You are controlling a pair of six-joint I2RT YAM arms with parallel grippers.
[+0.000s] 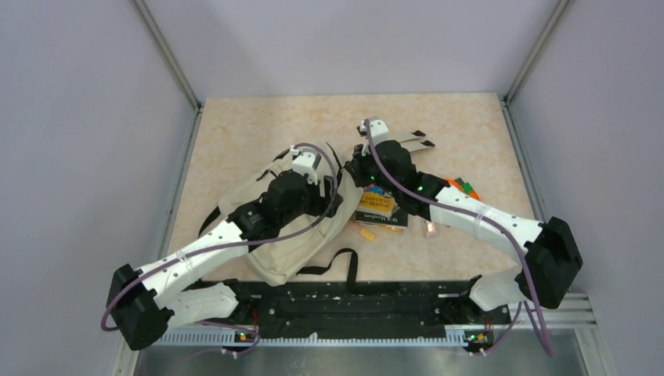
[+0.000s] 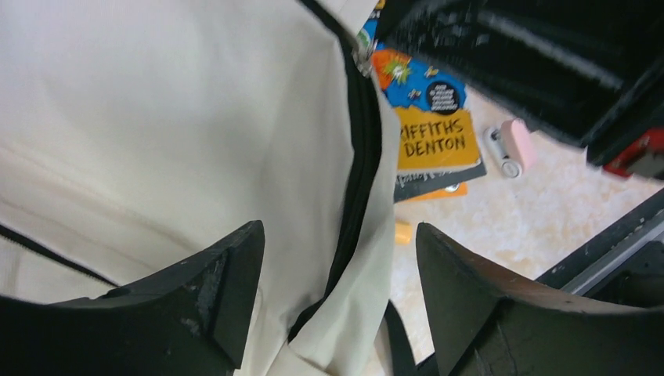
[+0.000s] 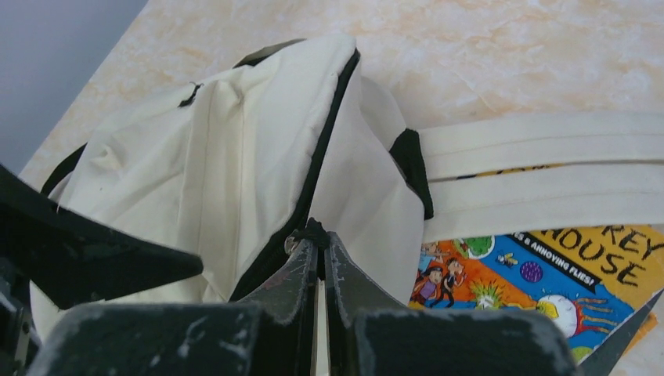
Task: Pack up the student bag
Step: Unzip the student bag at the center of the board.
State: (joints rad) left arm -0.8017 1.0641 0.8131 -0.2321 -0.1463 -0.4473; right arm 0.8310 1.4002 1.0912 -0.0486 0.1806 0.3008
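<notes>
The beige student bag (image 1: 258, 235) lies on the table's left half; it fills the left wrist view (image 2: 156, 117) and shows in the right wrist view (image 3: 180, 149). My right gripper (image 3: 319, 243) is shut on the black zipper pull (image 3: 313, 231) at the bag's black zipper line. My left gripper (image 2: 337, 258) is open, its fingers either side of the bag's zippered edge (image 2: 356, 180), not pinching it. A colourful book (image 1: 380, 207) lies by the bag's right side, partly under the flat shoulder straps (image 3: 540, 168).
A pink eraser (image 1: 430, 229) and an orange item (image 1: 364, 233) lie near the book. Orange and green pieces (image 1: 465, 187) sit just behind my right arm. The strap tips (image 1: 423, 139) reach toward the back. The black rail (image 1: 368, 301) runs along the near edge.
</notes>
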